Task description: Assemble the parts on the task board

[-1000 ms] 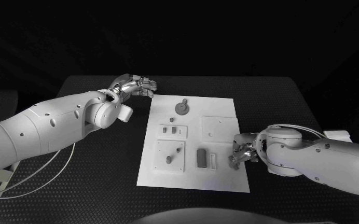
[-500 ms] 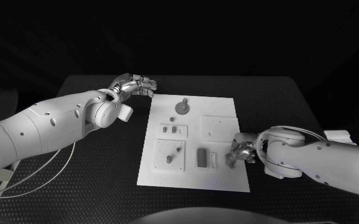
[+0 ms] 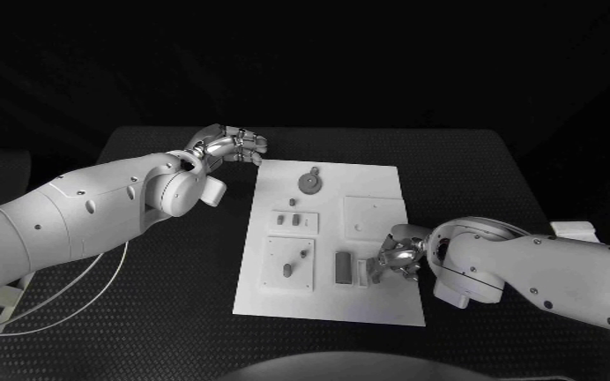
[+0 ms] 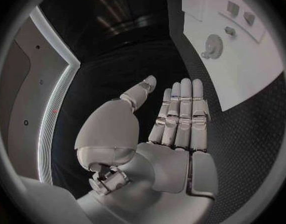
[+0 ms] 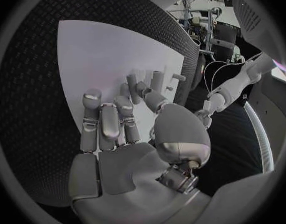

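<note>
Your task board [image 3: 333, 240] lies flat mid-tabletop [image 3: 166, 310], long axis running away from the robot, near edge slightly skewed. On it you see small grey parts: a round disc part [image 3: 309, 184] with a short stem near the far end, a tiny part [image 3: 291, 203] just below it, two small pegs [image 3: 295, 220] in a little plate on the board's left half, a slanted peg [image 3: 288, 268] in the square plate nearer the robot, and a dark upright block [image 3: 343, 266] beside a narrow white slot piece [image 3: 362, 272], both with long axes running near-to-far. A blank square plate [image 3: 373, 219] sits on the right half.

Your right hand [image 3: 397, 257] is over the board's near right area, just beside the slot piece and the dark block. In the right wrist view the right hand [image 5: 115, 122] has its fingers [image 5: 93, 114] curled above the white board [image 5: 99, 59], with a few upright pegs [image 5: 156, 79] near the fingertips; you can't tell whether a fingertip touches any of them. Nothing is seen gripped, but read it as probably holding something.

Your left hand [image 3: 232, 146] hangs off the board's far left corner, above the black tabletop, apart from the board. In the left wrist view the left hand [image 4: 161, 129] is flat, fingers [image 4: 183, 109] straight and side by side, thumb out, holding nothing; the board [image 4: 242, 59] with the disc part [image 4: 212, 47] lies beyond its fingertips.
</note>
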Robot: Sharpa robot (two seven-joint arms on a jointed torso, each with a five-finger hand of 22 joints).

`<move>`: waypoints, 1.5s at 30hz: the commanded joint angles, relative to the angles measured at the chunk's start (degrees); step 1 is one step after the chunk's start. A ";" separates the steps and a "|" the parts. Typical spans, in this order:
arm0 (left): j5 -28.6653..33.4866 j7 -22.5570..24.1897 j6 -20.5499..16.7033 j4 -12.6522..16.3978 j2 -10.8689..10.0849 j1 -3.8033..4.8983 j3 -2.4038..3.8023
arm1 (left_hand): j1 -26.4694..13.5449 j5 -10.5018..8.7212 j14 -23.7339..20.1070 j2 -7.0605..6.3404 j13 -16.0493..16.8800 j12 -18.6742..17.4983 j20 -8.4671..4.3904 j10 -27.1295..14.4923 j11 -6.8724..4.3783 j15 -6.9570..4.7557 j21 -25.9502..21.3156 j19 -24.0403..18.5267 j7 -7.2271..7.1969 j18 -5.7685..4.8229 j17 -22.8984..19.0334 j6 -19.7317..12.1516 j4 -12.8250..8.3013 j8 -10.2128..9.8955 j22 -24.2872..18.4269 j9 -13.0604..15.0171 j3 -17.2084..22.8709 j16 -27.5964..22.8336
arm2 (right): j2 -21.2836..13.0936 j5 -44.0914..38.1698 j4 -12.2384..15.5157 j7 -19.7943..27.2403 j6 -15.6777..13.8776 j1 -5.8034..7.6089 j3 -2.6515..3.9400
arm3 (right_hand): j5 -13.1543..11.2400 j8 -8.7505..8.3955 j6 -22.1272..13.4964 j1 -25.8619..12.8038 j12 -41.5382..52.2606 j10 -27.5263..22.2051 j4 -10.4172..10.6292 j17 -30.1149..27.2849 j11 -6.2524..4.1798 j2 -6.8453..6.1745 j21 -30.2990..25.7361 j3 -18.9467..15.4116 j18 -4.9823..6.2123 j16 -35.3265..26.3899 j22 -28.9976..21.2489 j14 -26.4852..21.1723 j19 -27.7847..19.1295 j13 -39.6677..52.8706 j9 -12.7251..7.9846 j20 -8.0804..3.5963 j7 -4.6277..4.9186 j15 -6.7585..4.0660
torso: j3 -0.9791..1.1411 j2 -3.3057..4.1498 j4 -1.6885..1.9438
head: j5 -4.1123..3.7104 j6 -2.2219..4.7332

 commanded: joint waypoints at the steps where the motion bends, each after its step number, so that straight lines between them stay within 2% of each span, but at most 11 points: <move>1: 0.28 0.30 0.99 0.16 0.09 0.06 0.03 | -0.51 0.33 0.41 -0.10 -0.09 0.12 0.02 -0.12 0.00 -0.01 -0.19 0.45 -0.18 0.43 0.06 -0.41 0.33 0.32 0.07 -0.07 0.00 -0.40 | 0.52 4.50 -0.17 0.46 -0.41 -0.01 -0.02 | 0.20 0.16 -0.73 2.27 0.28 0.51 -0.01 -0.09 -0.02 1.87 0.30 0.10 2.79 0.25 0.99 0.44 0.51 -0.04 0.69 -0.04 1.22 0.00 | -0.03 0.00 -0.02 | -0.06 -0.07; 14: 0.28 0.24 1.25 0.17 0.13 0.06 0.03 | -0.53 0.42 0.42 -0.11 -0.09 0.11 0.03 -0.14 0.01 -0.01 -0.22 0.45 -0.18 0.42 0.13 -0.42 0.37 0.33 0.09 -0.08 0.03 -0.46 | 2.51 5.11 -1.52 -0.17 0.60 -0.03 -0.05 | 0.20 0.12 -0.73 2.01 0.22 0.51 0.00 -0.23 -0.04 1.87 0.27 0.02 2.79 0.19 0.95 0.39 0.51 -0.09 0.59 -0.03 1.21 -0.06 | 0.07 0.02 -0.01 | 0.02 -0.22; 26: 0.28 0.18 1.40 0.18 0.12 0.06 0.03 | -0.56 0.50 0.41 -0.12 -0.11 0.09 0.04 -0.18 0.03 0.00 -0.25 0.44 -0.17 0.41 0.21 -0.45 0.43 0.34 0.11 -0.11 0.05 -0.53 | 2.95 5.16 -2.15 -0.44 1.00 -0.04 -0.06 | 0.20 0.15 -0.48 1.13 0.08 0.45 0.05 -0.22 -0.12 1.64 0.21 -0.30 2.79 0.14 0.87 0.44 0.51 -0.19 0.40 0.03 1.13 -0.15 | 0.04 0.00 -0.06 | 0.07 -0.35; 38: 0.28 0.09 1.48 0.21 0.07 0.06 0.03 | -0.67 0.54 0.41 -0.11 -0.12 0.08 0.05 -0.21 0.05 0.01 -0.29 0.44 -0.15 0.40 0.30 -0.47 0.55 0.35 0.13 -0.13 0.06 -0.61 | 3.26 5.06 -2.40 -0.90 3.57 -0.07 -0.08 | 0.21 0.00 0.22 -3.49 -0.34 0.27 0.35 -0.50 -0.23 1.35 -0.17 -0.85 2.79 -0.08 0.57 0.43 0.86 -0.47 -0.54 0.15 1.03 -0.28 | 0.03 -0.01 -0.06 | -0.04 -0.57; 41: 0.28 0.08 1.49 0.22 0.10 0.06 0.03 | -0.70 0.55 0.41 -0.08 -0.12 0.08 0.05 -0.22 0.05 0.02 -0.30 0.44 -0.15 0.40 0.33 -0.48 0.61 0.35 0.14 -0.14 0.07 -0.64 | 3.45 5.06 -2.40 -0.90 4.08 -0.10 -0.08 | 0.21 -0.10 0.37 -5.74 -0.46 0.22 0.69 -0.53 -0.21 1.06 -0.35 -0.91 2.79 -0.13 0.48 0.41 0.95 -0.54 -0.90 0.19 1.04 -0.26 | 0.05 0.01 -0.06 | -0.01 -0.64; 45: 0.28 0.06 1.51 0.22 0.07 0.06 0.03 | -0.72 0.56 0.41 -0.06 -0.12 0.07 0.05 -0.23 0.06 0.02 -0.31 0.44 -0.15 0.40 0.36 -0.49 0.64 0.36 0.14 -0.15 0.08 -0.67 | 3.56 5.06 -2.37 -0.80 4.32 -0.12 -0.08 | 0.20 -0.10 0.56 -6.89 -0.37 0.30 0.76 -0.51 -0.25 0.59 -0.42 -0.67 2.79 -0.13 0.46 0.45 1.06 -0.47 -1.12 0.15 1.01 -0.29 | 0.05 0.01 -0.04 | 0.03 -0.69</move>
